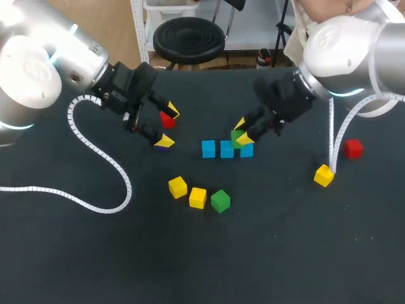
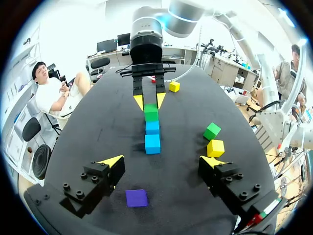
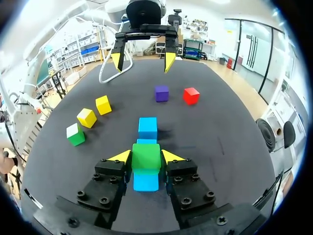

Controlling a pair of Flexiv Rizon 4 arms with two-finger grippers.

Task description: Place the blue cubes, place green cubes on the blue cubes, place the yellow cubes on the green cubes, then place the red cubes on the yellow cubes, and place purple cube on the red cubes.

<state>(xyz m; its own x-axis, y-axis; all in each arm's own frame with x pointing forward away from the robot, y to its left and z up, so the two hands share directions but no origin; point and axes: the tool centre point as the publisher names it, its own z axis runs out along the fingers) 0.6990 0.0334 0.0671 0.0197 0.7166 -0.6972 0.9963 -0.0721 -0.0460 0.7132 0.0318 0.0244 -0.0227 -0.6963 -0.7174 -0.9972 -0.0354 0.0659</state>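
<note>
Right gripper [image 3: 146, 156] is clamped on green cube [image 3: 146, 161], seated on the 3 o'clock end of our blue row [image 1: 226, 149]. Left gripper [image 2: 161, 160] has jaws wide apart, and we see purple cube [image 2: 136, 198] under it, untouched. Red cube [image 1: 167, 120] is just beside that gripper. At 6-7 o'clock of the row: yellow cube [image 1: 178, 187], second yellow cube [image 1: 197, 197], loose green cube [image 1: 220, 201]. At 3-4 o'clock, well apart: third yellow cube [image 1: 323, 175], far red cube [image 1: 353, 148].

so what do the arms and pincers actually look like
The left arm and right arm are rounded silver-white links with blue light rings. The left pincer and right pincer are black with yellow wedge tips. A white ribbed cable trails from each wrist.
</note>
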